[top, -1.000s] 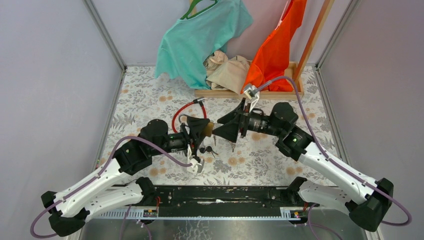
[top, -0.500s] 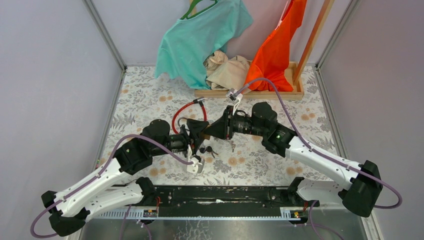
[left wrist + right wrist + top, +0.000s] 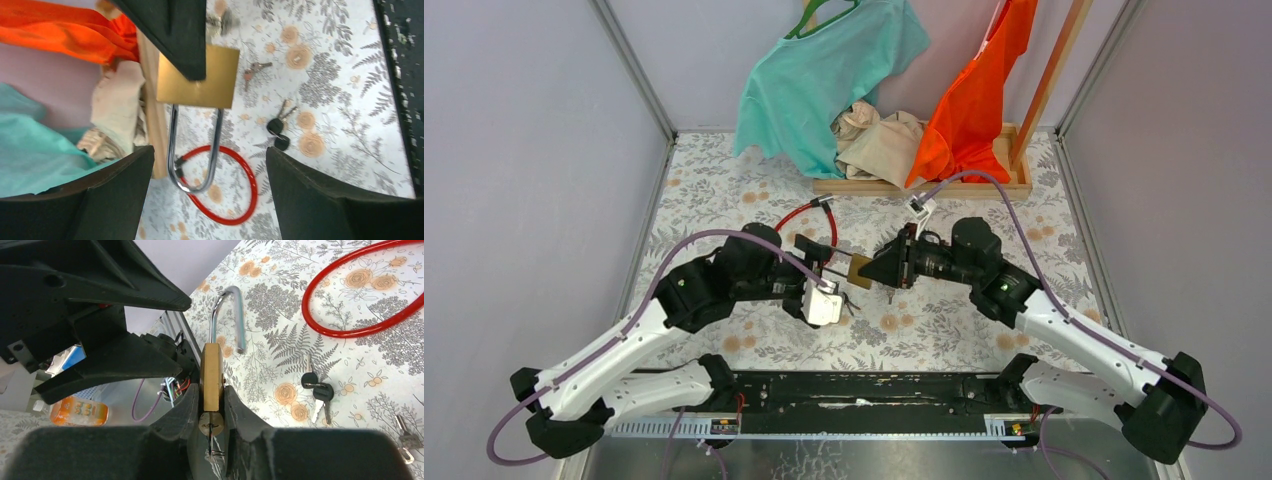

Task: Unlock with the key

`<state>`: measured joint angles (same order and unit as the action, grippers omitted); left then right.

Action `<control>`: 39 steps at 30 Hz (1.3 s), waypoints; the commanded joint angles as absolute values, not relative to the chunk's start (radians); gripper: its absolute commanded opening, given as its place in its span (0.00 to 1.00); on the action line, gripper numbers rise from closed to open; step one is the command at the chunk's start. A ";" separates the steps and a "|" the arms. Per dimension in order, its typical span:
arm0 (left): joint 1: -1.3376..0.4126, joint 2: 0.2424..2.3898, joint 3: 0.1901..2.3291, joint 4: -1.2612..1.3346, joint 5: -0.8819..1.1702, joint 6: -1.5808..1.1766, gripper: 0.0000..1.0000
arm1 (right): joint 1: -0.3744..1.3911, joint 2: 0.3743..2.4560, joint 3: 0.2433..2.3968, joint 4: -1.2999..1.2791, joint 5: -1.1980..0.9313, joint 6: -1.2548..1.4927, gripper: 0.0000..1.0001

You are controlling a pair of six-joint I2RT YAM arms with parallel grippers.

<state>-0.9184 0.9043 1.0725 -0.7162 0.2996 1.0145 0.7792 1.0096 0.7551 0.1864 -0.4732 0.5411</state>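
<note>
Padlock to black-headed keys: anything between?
Nothing: the right wrist view shows only bare floral cloth between the padlock, clamped in the right gripper, and the black-headed keys.

Right gripper (image 3: 211,390) is clamping the brass padlock (image 3: 211,371) edge-on, keyhole facing the camera and shackle (image 3: 227,310) arching up. Left gripper (image 3: 190,337) is hanging spread wide just behind the lock. Black-headed keys (image 3: 317,389), a silver key (image 3: 404,437) and a red cable (image 3: 360,329) are lying on the floral cloth (image 3: 280,305).

A robotics lab cell: plain panel walls (image 3: 524,200) on aluminium posts (image 3: 636,75) box in a floral-clothed bench (image 3: 714,190) carrying bolted robot arms (image 3: 614,352).
</note>
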 commanded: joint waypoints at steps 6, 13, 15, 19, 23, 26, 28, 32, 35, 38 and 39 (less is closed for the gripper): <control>-0.902 1.044 1.163 -0.829 0.234 0.849 0.79 | 0.761 0.934 0.788 0.210 -0.603 0.512 0.00; -0.820 1.141 1.242 -0.881 0.336 0.851 0.78 | 0.757 0.918 0.773 0.198 -0.561 0.524 0.00; -0.793 1.162 1.276 -0.938 0.408 0.861 0.79 | 0.746 0.903 0.772 0.162 -0.514 0.512 0.00; -0.760 1.201 1.309 -0.991 0.458 0.856 0.81 | 0.696 0.885 0.747 0.086 -0.399 0.491 0.00; -0.732 1.225 1.334 -1.024 0.475 0.850 0.95 | 0.634 0.874 0.681 0.016 -0.252 0.498 0.00; -0.721 1.228 1.335 -1.029 0.473 0.850 0.97 | 0.591 0.858 0.617 -0.023 -0.129 0.528 0.00; -0.714 1.228 1.332 -1.030 0.476 0.842 0.97 | 0.553 0.847 0.568 -0.036 -0.072 0.551 0.00; -0.709 1.239 1.336 -1.059 0.472 0.840 0.97 | 0.469 0.842 0.493 -0.010 -0.055 0.620 0.00; -0.705 1.242 1.336 -1.083 0.469 0.853 0.96 | 0.432 0.848 0.456 0.011 -0.062 0.652 0.00; -0.698 1.236 1.331 -1.092 0.472 0.865 0.96 | 0.393 0.860 0.434 0.019 -0.058 0.679 0.00; -0.697 1.237 1.330 -1.096 0.475 0.869 0.96 | 0.376 0.865 0.428 0.020 -0.056 0.689 0.00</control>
<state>-0.7097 1.2396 1.3106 -1.0565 0.4492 0.8581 0.4229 0.8722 0.4347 -0.0742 -0.0883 0.6239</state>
